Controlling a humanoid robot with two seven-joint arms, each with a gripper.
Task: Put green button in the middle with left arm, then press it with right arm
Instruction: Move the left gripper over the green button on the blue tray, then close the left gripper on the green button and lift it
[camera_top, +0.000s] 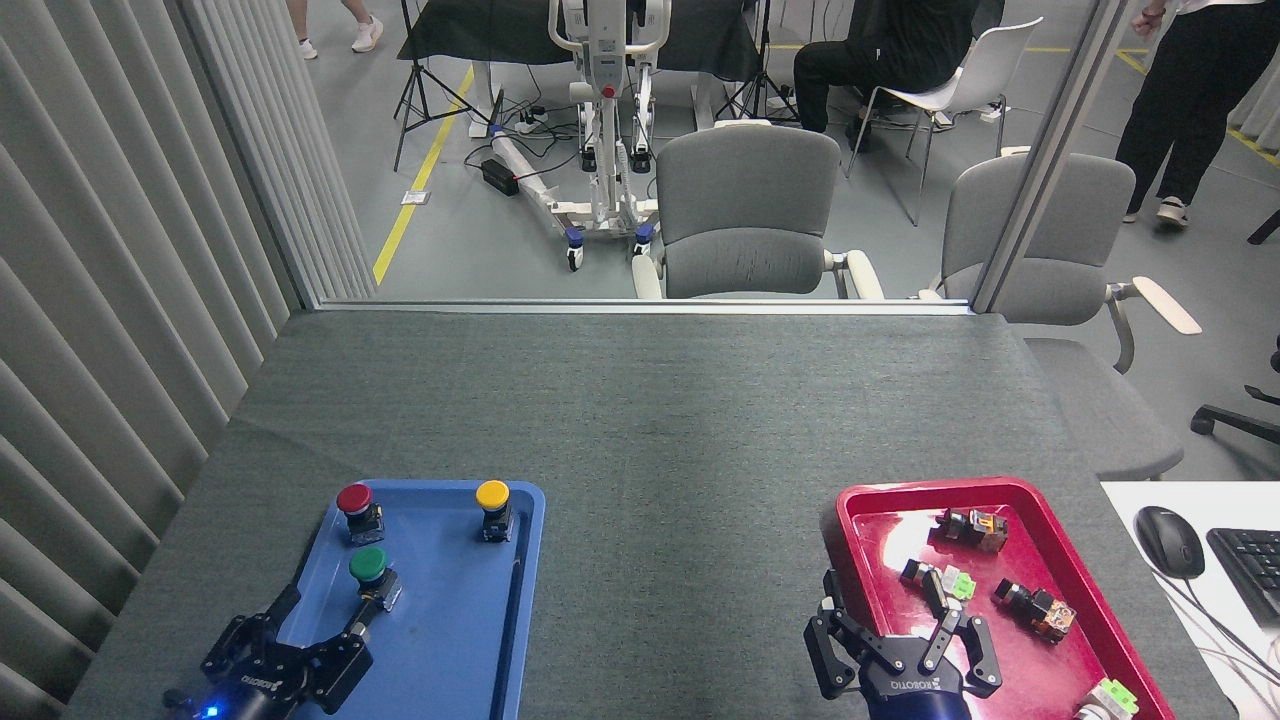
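The green button stands upright in the blue tray, its dark green cap up. My left gripper is open over the tray's near left corner, just below the button, one fingertip close to the button's body. My right gripper is open at the near left edge of the red tray, holding nothing. The middle of the dark grey table lies bare between the two trays.
A red-capped button and a yellow-capped button stand at the blue tray's far end. Several small switches lie in the red tray. A mouse and keyboard sit on a white desk at the right. Grey chairs stand beyond the table.
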